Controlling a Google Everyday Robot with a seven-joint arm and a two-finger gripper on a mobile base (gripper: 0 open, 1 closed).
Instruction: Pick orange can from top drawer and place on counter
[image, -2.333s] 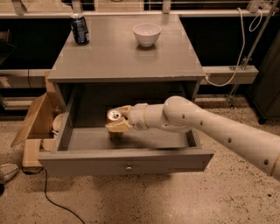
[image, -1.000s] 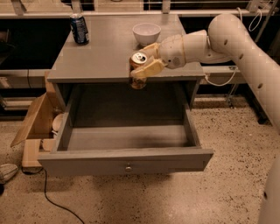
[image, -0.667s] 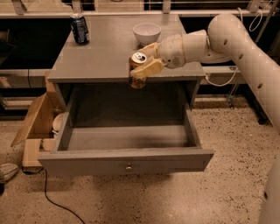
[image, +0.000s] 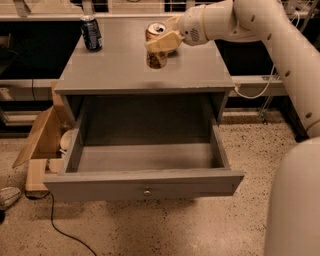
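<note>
The jaws are pinched on the upper half of the orange can (image: 156, 59), one tan finger (image: 164, 42) lying across its label just under the silver top. The can is held upright, probably so that it can be put down on its base without tipping. The gripper (image: 160, 42) is over the back middle part of the counter (image: 120, 70), and the white arm (image: 280, 35) reaches to it from the right side of the counter. The can is inside the edges of the counter, well away from the front edge. Whether its base already touches the surface or hangs a little above it cannot be told. It is judged that the placing step is almost done and only the lowering and the release are left.

A dark blue can (image: 91, 32) stands at the back left corner of the counter, well apart from the orange can, so it is not in the way. Below the counter, the top drawer (image: 145, 182) is pulled out fully and nothing is seen in it. A cardboard box (image: 40, 140) leans on the floor to the left of the counter, and a black cable (image: 65, 235) lies on the floor in front of it.
</note>
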